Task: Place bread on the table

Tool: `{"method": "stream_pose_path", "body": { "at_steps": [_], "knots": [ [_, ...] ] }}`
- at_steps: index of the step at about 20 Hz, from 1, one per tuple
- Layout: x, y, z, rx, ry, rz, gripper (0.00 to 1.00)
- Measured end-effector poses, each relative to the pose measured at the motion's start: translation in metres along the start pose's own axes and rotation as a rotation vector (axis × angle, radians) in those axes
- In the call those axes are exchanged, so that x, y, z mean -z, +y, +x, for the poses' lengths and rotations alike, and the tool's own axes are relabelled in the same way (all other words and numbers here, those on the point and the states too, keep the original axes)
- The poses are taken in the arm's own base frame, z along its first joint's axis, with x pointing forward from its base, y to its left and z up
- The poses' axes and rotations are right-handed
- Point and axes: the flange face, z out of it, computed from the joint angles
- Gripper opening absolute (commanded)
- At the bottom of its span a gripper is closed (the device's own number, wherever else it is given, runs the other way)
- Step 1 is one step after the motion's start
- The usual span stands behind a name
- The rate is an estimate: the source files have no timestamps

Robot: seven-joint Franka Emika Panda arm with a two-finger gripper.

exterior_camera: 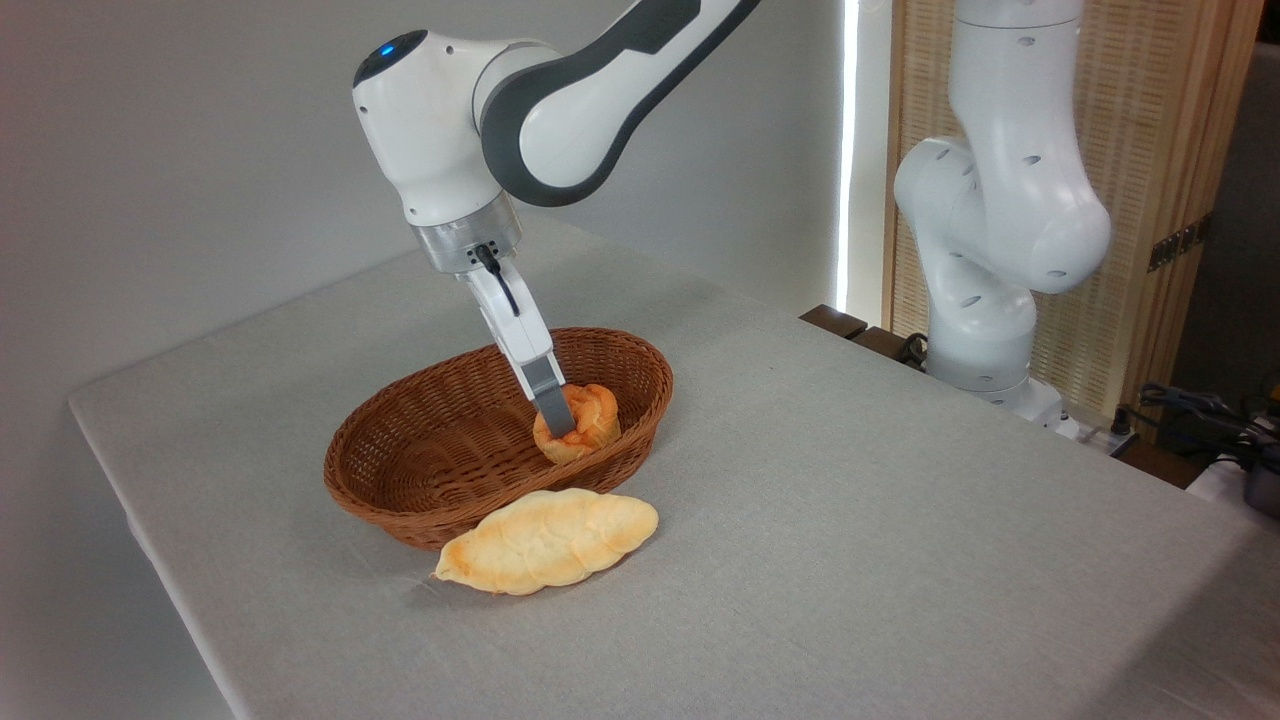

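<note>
Bread [580, 422] sits inside the wicker basket [420, 480], at its right end, tilted up with the knotted top facing right and the paler underside low on the left. It may already be lifted a little off the basket floor; can't tell from this angle.

Gripper [556, 418] comes down slanted from the upper left. One grey finger [552, 405] lies flat across the near-left face of the bun, touching it. The second finger is hidden behind the bun, so the clamp isn't fully visible, but it reads as a grip on the bread, not an open hover.

Key relation: bun is right at the fingertips, no gap to close. Bun is roundish, no real long axis. Basket's long axis runs near-left to far-right. My guess is the next move is straight up over the rim, then out to bare table [900, 520]. Right side has the most free cloth.

Watch the near side: pale oval loaf [548, 541] lies on the table touching the basket's near wall.

Count: one bun, one loaf, one basket, two arms, one gripper.
</note>
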Motion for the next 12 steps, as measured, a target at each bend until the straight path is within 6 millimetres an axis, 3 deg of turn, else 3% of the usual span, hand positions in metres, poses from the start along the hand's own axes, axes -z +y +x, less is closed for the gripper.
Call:
{"method": "stream_pose_path", "body": {
  "at_steps": [7, 12],
  "knots": [
    [0.006, -0.001, -0.001, -0.012, -0.011, 0.032, 0.17],
    [0.043, -0.014, 0.001, 0.004, 0.045, 0.082, 0.17]
  ]
}}
